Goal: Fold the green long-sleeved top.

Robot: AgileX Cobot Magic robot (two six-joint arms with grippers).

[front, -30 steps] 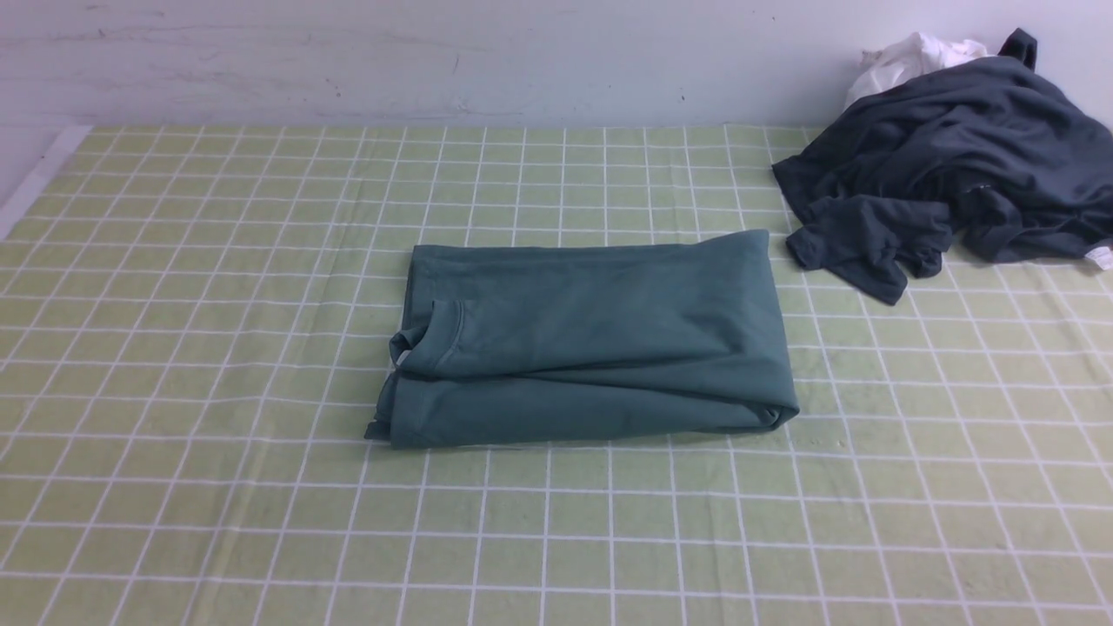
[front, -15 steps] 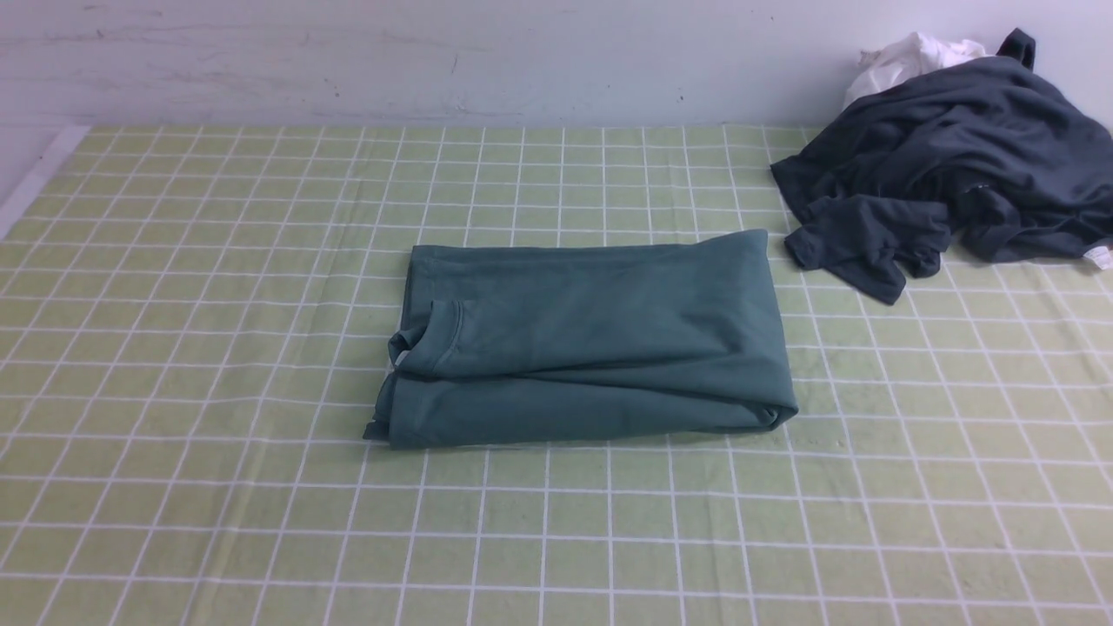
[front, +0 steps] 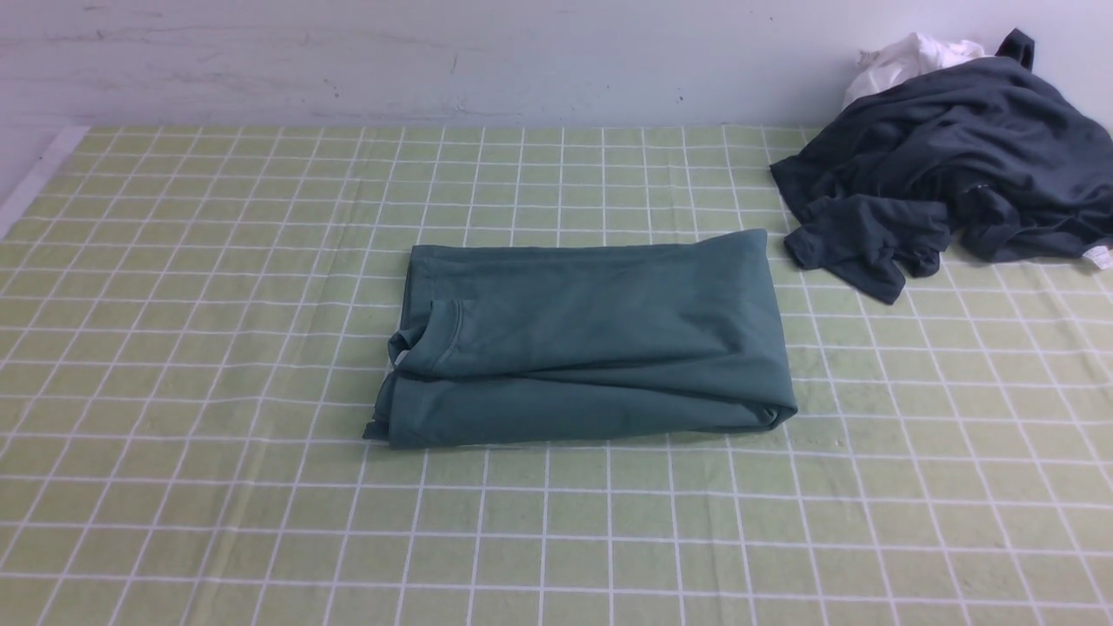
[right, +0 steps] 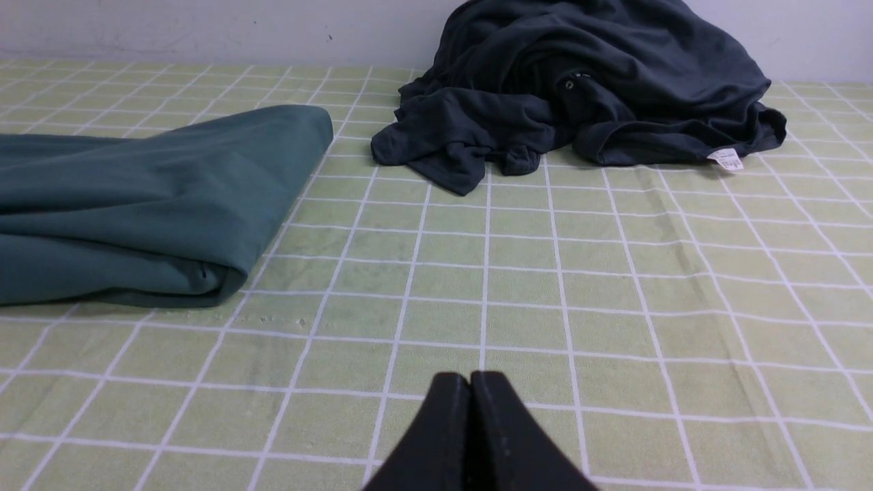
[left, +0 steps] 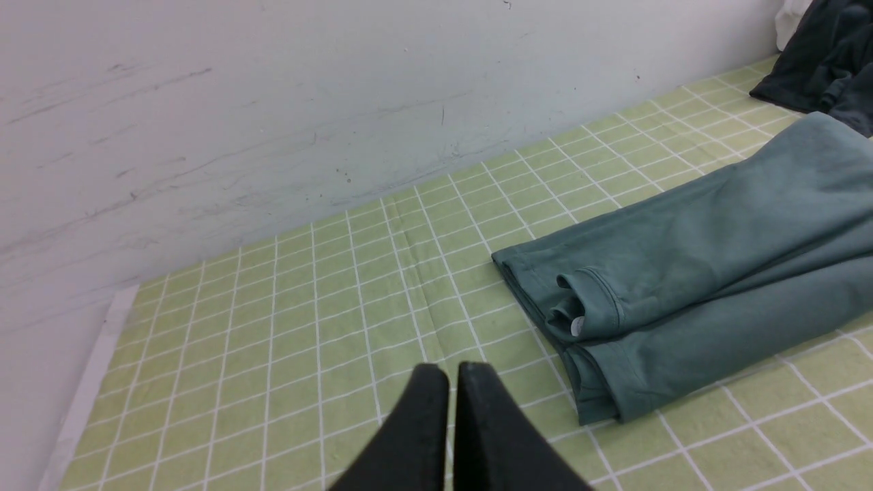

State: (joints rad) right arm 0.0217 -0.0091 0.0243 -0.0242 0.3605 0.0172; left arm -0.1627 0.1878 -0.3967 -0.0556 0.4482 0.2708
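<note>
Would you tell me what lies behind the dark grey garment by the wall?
A crumpled white cloth pokes out behind the dark grey garment, against the wall. Most of it is covered.

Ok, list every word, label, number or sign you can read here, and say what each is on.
No text can be read.
White tag on the dark grey garment: tag at, print too small to read.
White neck label on the green long-sleeved top: seen at, only a sliver, no legible text.
Checked tablecloth: plain grid, no writing.
</note>
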